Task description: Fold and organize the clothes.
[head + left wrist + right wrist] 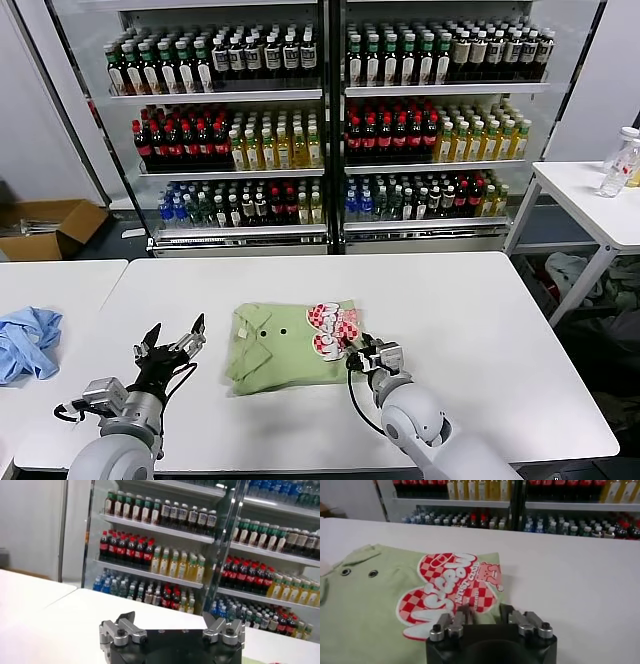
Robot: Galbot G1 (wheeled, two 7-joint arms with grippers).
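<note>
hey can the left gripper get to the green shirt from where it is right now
Probably yes. The left gripper hangs open beside the shirt, with only bare table between them. The right gripper sits at the shirt's right edge.

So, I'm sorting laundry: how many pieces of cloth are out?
2: the green shirt lies folded mid-table by the right gripper; a blue cloth sits crumpled on the left table.

Light green short-sleeved shirt [285, 347]: folded into a compact rectangle, lying flat near the middle of the white desk, closer to its front edge. Collar and two small dark buttons face up; pink-and-white checked print toward the right edge.
</note>
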